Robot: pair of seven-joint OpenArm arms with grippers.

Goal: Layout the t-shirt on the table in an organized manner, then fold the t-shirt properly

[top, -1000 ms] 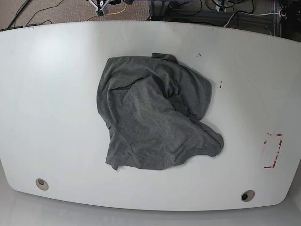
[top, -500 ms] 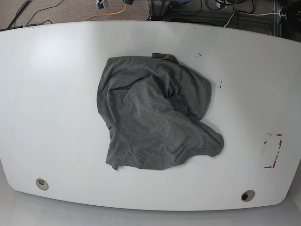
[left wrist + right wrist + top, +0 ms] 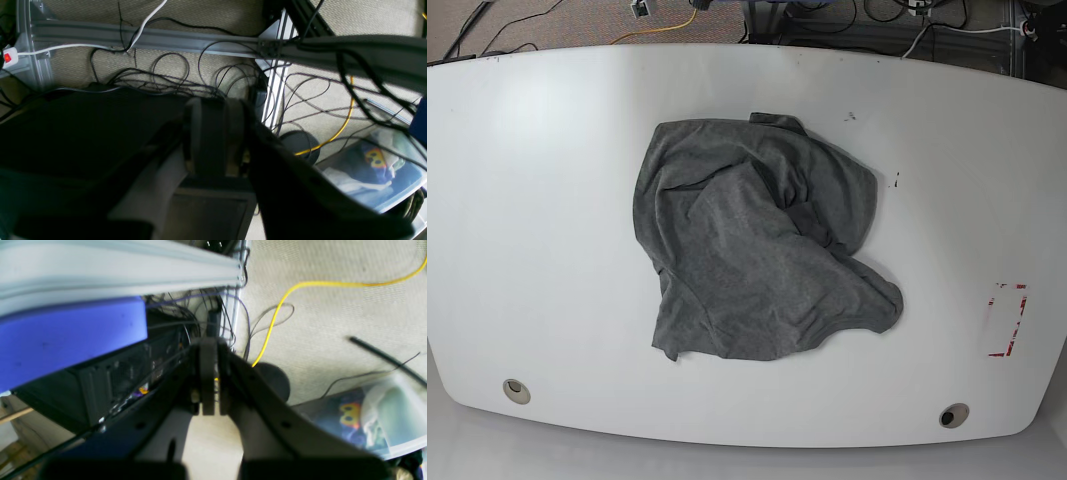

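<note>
Nothing on the table (image 3: 527, 200) has shifted; the t-shirt (image 3: 757, 250) lies crumpled at frame centre, unspread. Left wrist view: the left gripper (image 3: 213, 133), fingers pressed together and empty, points at floor cables, parked. Right wrist view: the right gripper (image 3: 208, 373) likewise closed, idle.

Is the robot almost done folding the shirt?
No, nothing looks done. The t-shirt lies crumpled on the table. Both grippers, left and right, are shut, empty and over the floor. Spreading it flat and folding are both left.
</note>
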